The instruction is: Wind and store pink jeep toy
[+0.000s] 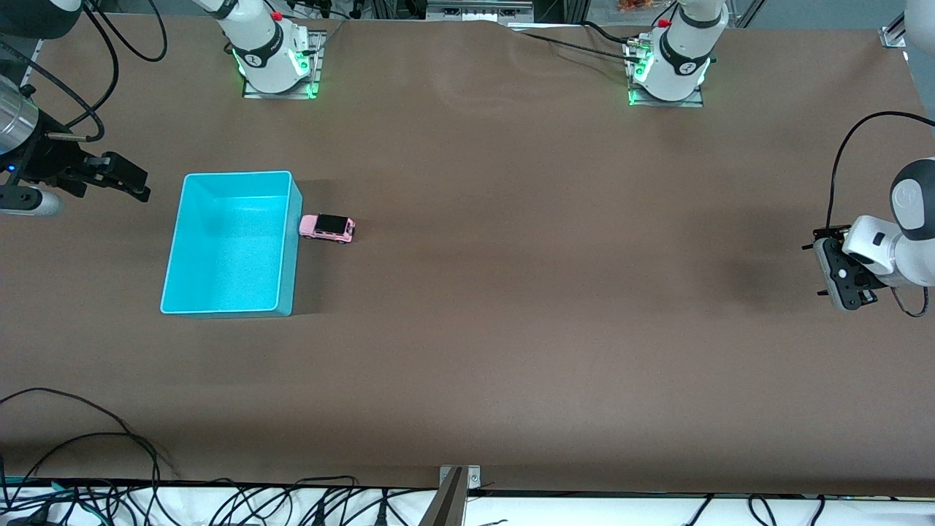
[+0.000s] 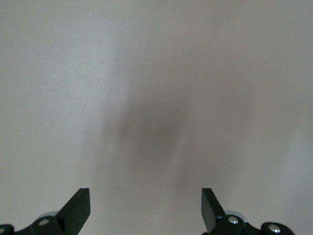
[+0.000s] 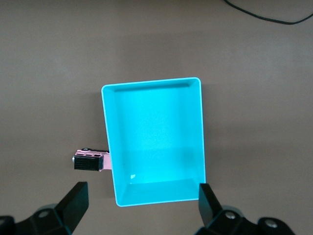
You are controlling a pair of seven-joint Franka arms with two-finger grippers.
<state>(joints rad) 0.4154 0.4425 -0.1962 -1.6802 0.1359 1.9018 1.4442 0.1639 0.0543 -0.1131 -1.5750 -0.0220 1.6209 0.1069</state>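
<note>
The pink jeep toy (image 1: 328,228) stands on the brown table, touching the outside wall of the turquoise bin (image 1: 292,241) on the side toward the left arm's end. It also shows in the right wrist view (image 3: 90,160) beside the bin (image 3: 155,95), which is empty. My right gripper (image 1: 131,181) is open and empty, up in the air off the bin's side toward the right arm's end of the table; its fingers (image 3: 73,201) frame the bin's near wall. My left gripper (image 2: 145,208) is open and empty over bare table at the left arm's end (image 1: 840,274).
Cables (image 1: 109,438) lie along the table edge nearest the front camera. The two arm bases (image 1: 274,58) stand at the edge farthest from the front camera.
</note>
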